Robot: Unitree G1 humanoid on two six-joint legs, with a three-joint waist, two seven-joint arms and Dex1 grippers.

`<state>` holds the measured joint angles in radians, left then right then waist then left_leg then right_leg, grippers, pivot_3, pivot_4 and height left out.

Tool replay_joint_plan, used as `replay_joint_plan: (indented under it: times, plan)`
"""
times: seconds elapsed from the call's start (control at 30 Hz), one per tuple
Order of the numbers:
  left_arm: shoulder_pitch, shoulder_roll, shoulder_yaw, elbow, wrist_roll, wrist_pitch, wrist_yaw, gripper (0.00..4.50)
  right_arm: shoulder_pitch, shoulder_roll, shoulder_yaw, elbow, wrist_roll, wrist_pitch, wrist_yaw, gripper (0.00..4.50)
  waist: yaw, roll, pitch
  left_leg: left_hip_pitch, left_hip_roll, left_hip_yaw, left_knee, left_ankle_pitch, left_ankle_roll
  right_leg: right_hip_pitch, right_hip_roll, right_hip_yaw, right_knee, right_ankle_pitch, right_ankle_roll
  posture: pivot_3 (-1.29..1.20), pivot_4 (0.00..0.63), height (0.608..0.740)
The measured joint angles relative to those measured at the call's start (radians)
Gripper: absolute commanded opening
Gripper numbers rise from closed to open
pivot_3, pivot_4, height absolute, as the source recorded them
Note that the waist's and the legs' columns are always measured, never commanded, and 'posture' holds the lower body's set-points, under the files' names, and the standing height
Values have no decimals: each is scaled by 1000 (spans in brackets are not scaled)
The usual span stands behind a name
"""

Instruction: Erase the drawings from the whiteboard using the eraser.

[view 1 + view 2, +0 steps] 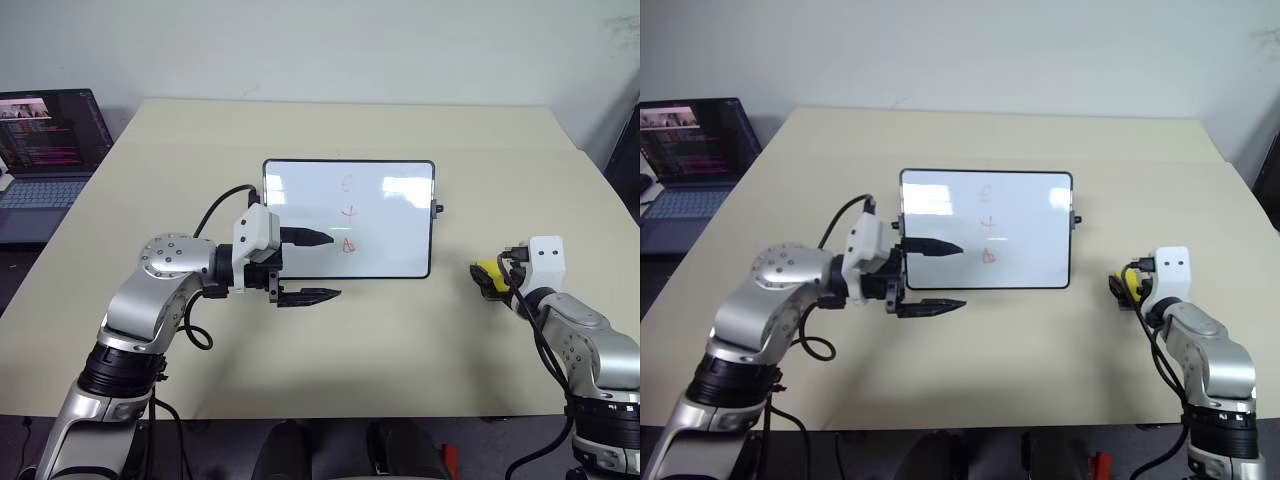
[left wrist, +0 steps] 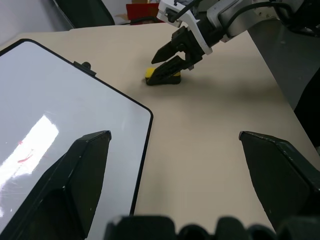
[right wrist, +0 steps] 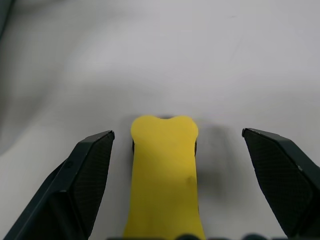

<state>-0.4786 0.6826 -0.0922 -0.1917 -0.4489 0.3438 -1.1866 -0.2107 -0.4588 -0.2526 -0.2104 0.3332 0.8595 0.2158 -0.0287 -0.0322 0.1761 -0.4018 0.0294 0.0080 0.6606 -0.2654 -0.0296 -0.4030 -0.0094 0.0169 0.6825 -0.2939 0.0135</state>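
From the head camera, the whiteboard (image 1: 348,218) is standing in the middle of the table (image 1: 400,340), and the drawings (image 1: 348,212) are sitting in a red column on it. The left gripper (image 1: 310,266) is hanging over the board's near left corner with its fingers wide apart, holding nothing. The eraser (image 1: 487,275) is lying on the table, off to the right of the board.

The left wrist camera is showing the right gripper (image 2: 159,67) around the eraser.

In the right wrist camera, the eraser is sitting between wide-open fingers (image 3: 85,180), not squeezed.

A laptop (image 1: 45,150) is glowing far left.
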Motion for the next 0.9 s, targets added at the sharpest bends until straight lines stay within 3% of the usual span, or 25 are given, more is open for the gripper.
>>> replay_joint_plan:
  times: [0.1,0.27,0.3,0.63,0.9]
  plan:
    - [1,0,0,-3,0,1,4,4500,0,0,0,10,-3,0,1,3240,0,0,0,0,0,0,0,0,0,0,0,0,0,0,0,0,150,740]
    - [3,0,0,-7,-1,4,18,4500,0,0,1,16,-12,-1,1,1371,0,0,0,0,0,0,0,0,0,0,0,0,0,0,0,0,150,740]
    - [4,0,0,-8,-3,6,19,4500,0,1,1,16,-14,-2,1,1247,0,0,0,0,0,0,0,0,0,0,0,0,0,0,0,0,150,740]
    - [89,-1,38,-79,-38,94,113,4500,27,4,0,-10,-19,-12,3,1245,0,0,0,0,1,0,0,0,0,0,-2,0,1,0,0,0,150,740]
    - [162,28,137,-119,-25,201,291,4500,96,-45,50,-272,-16,-11,56,1245,-4,0,0,2,0,0,1,0,0,0,-5,0,4,0,0,0,150,740]
